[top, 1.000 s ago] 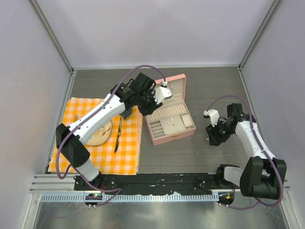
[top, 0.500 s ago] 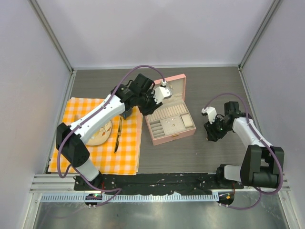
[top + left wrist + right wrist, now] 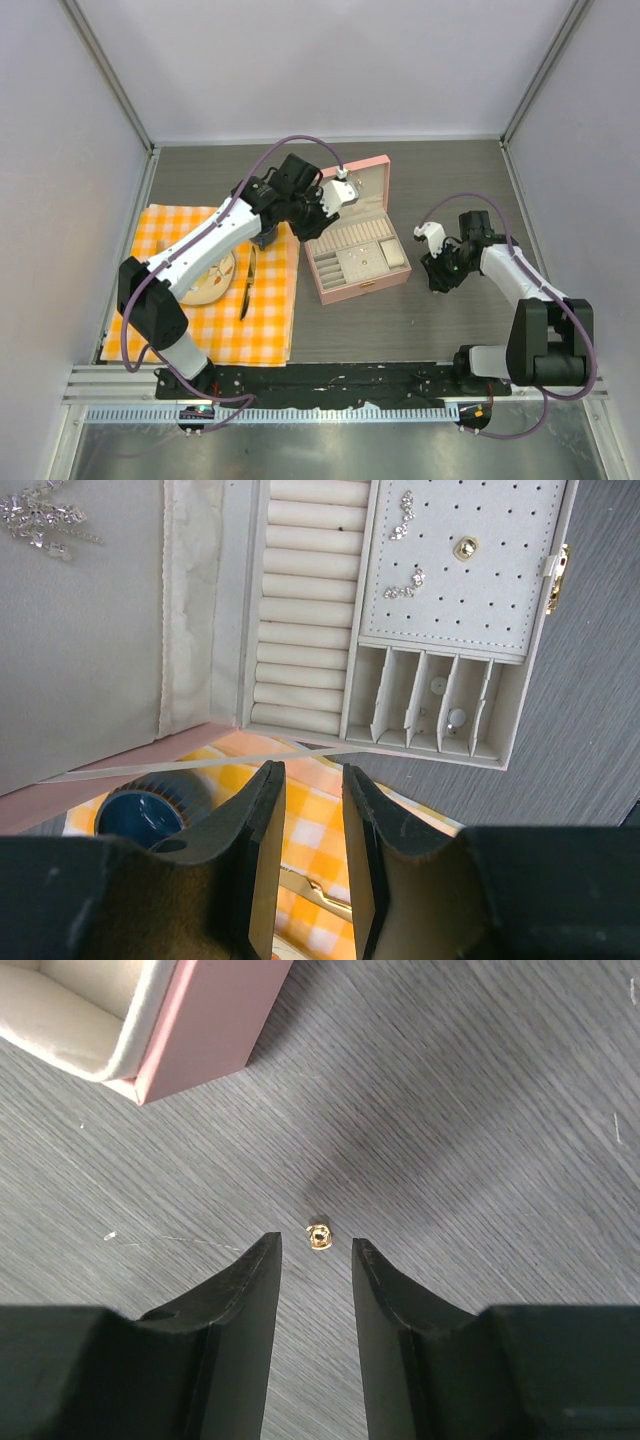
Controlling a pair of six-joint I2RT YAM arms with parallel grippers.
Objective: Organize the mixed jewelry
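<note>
The pink jewelry box (image 3: 372, 283) lies open at mid-table. In the left wrist view its tray holds mixed jewelry: sparkly earrings (image 3: 405, 514), a gold stud (image 3: 464, 548) and tiny pale pieces (image 3: 455, 718) in the small compartments. A crystal piece (image 3: 44, 520) rests in the lid. My left gripper (image 3: 312, 772) hovers by the box's left corner (image 3: 308, 222), narrowly open with nothing between its fingers. My right gripper (image 3: 315, 1245) is low over the table right of the box (image 3: 437, 278), open. A tiny gold piece (image 3: 319, 1236) lies just beyond its fingertips, untouched.
An orange checked cloth (image 3: 265, 325) covers the left side, carrying a plate (image 3: 206, 282), a dark utensil (image 3: 247, 283) and a dark blue cup (image 3: 138, 816). Pale walls enclose the table on three sides.
My right gripper has moved left toward the pink box and its jaws have narrowed. The left arm has not moved.
</note>
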